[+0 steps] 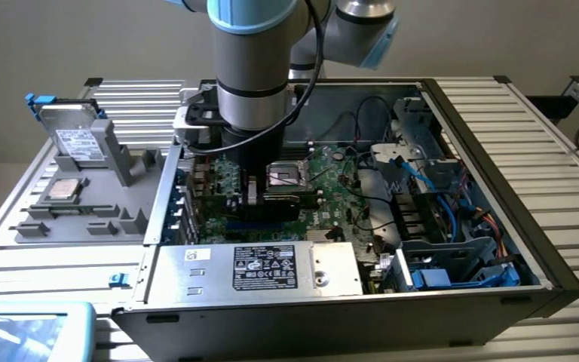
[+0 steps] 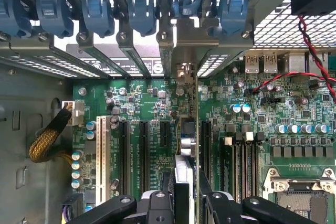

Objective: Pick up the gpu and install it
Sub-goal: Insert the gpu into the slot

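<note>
hard drive (image 1: 75, 140): upright in grey rack (image 1: 121, 160), exterior view's left | power supply (image 1: 259, 268): black label | blue cables (image 1: 410, 160): exterior view's right

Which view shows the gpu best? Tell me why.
The wrist view: the gpu stands edge-on in the gripper, over the motherboard slots. In the exterior view the arm hides most of it.

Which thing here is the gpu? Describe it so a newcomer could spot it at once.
Look inside the open computer case, at the green motherboard with its row of long black slots. The gpu is the thin card standing on edge among those slots, clamped in the gripper. The slots on either side of it are empty.
</note>
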### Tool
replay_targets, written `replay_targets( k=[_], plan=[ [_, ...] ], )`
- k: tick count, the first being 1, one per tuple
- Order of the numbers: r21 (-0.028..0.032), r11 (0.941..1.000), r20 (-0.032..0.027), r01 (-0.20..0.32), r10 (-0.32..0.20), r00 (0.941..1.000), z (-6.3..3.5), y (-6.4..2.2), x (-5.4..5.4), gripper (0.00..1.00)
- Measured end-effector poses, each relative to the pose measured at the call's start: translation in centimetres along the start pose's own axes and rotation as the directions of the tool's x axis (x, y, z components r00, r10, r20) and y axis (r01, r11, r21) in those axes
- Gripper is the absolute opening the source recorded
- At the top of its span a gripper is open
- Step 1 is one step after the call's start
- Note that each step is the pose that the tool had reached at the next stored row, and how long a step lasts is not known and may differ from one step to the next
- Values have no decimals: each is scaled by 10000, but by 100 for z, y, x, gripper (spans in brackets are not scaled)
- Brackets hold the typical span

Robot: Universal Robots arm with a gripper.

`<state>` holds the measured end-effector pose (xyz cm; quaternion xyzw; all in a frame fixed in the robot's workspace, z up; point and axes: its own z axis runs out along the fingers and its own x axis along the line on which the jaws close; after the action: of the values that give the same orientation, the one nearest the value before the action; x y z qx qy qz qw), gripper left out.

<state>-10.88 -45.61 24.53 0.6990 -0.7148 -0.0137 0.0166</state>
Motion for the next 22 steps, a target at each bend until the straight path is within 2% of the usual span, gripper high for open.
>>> replay_targets(
  k=[22],
  plan=[
    [1,10000,-26,-12,12,10000,24,16,8,28]
  ],
)
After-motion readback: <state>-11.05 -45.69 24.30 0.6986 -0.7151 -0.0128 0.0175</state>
